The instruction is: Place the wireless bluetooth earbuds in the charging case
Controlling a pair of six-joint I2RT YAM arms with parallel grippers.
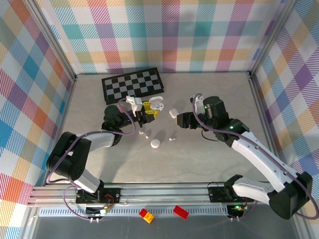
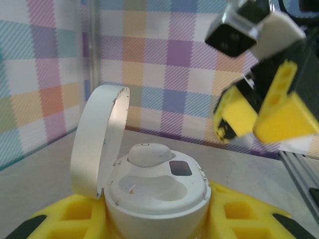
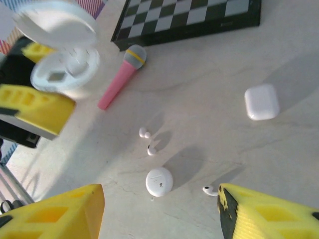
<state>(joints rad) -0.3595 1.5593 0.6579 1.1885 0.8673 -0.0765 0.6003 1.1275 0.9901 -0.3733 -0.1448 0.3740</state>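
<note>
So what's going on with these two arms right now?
The left gripper holds an open white charging case with one earbud already seated and the other slot empty. The right gripper hangs open above the table, over three loose earbuds lying near a closed round case.

The round white charging case (image 2: 157, 199) stood upright, clamped in the left gripper (image 1: 151, 110), its lid swung open to one side. One white earbud (image 2: 149, 154) sat in the far socket and the near socket was bare. Three white earbuds lay loose on the table (image 3: 224, 59): one (image 3: 144, 133) just beside another (image 3: 151, 150), and a third (image 3: 209, 189) further off.
</note>
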